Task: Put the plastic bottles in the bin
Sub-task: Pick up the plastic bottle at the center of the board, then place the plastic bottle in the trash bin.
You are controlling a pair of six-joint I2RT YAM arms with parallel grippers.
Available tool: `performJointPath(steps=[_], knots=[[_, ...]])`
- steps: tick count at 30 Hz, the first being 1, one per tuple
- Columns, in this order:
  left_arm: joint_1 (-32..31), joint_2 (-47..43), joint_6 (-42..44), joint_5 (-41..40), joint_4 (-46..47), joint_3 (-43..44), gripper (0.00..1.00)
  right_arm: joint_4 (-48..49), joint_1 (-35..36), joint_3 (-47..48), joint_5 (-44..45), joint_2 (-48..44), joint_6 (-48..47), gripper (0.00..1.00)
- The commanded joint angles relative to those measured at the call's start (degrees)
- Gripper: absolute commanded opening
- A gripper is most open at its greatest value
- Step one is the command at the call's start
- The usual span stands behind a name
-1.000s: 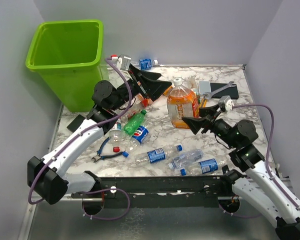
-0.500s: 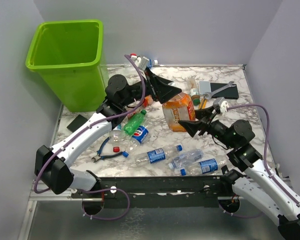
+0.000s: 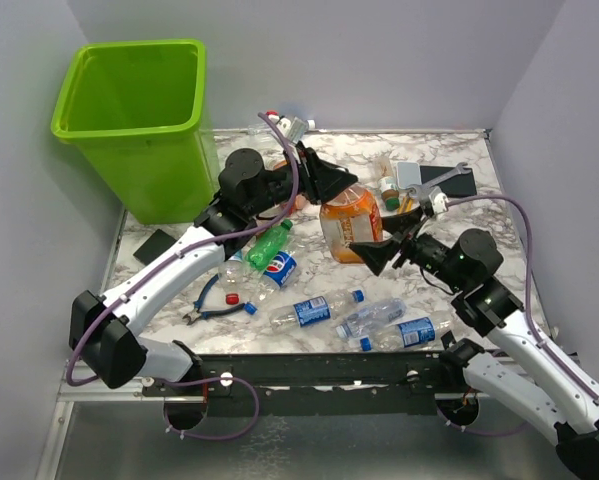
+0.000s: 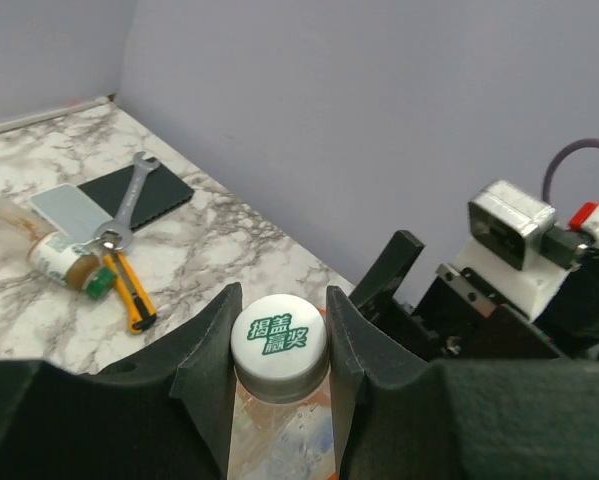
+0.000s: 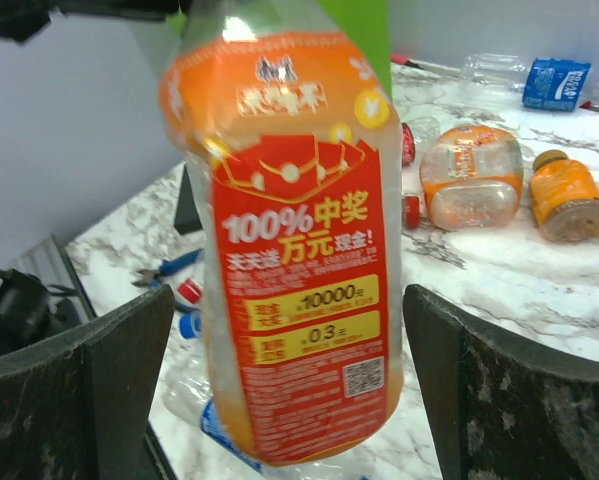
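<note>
Left gripper (image 4: 278, 335) pinched on the top of the big orange bottle (image 5: 299, 250), centre of the overhead view. Right gripper (image 3: 371, 247) is spread wide, with the bottle between its fingers and gaps on both sides.

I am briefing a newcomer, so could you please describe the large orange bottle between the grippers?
Start at the tall lime-green plastic bin, far left, then look right. There the left gripper pinches the white cap of a large clear plastic bottle of orange drink. It is much bulkier than the small bottles lying nearby.

Red label on orange bottle (image 5: 299, 250): "100%中奖", "10000", "0.3". Its white cap (image 4: 279, 340): "揭盖赢奖". Small bottle (image 3: 277, 266): Pepsi logo.
</note>
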Motion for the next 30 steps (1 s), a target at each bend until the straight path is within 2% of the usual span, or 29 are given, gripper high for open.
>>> performJointPath(steps=[1,3,6,9,13,16,18,22,26,30], knots=[[-0.41,-4.35,6.58,-12.61,-7.46,2.79,0.0,-5.55,0.36,7.0,1.37,0.5,9.15,1.0],[-0.41,-6.48,10.5,-20.48,-10.82,4.23,0.0,-8.37,0.35,10.51,3.04,0.51,13.29,1.0],[-0.32,-10.11,16.23,-33.64,-10.59,4.98,0.0,-9.17,0.36,13.72,4.79,-0.41,16.42,1.0],[-0.32,-11.95,23.57,-44.78,-6.86,6.7,0.0,-8.61,0.35,14.22,6.69,-1.53,17.89,1.0],[0.14,-11.09,37.75,-55.34,2.33,10.45,0.0,-7.66,0.35,9.56,13.41,-3.43,20.36,1.0],[1.62,-9.55,46.71,-58.93,12.59,12.78,0.0,-7.02,0.36,3.68,14.77,-4.97,24.44,1.0],[3.74,-8.09,49.78,-60.65,18.73,14.96,0.0,-4.18,0.35,-1.47,13.53,-5.94,27.75,1.0],[10.21,-2.78,54.01,-62.68,22.98,21.54,0.0,-0.27,0.36,-10.15,10.83,-7.59,34.32,1.0],[17.67,2.73,53.33,-65.5,24.33,25.23,0.0,0.0,0.36,-14.13,10.33,-8.08,36.1,1.0],[23.57,7.01,47.25,-66.8,25.43,25.66,0.0,-3.62,0.31,-13.36,11.77,-7.93,33.95,1.0]])
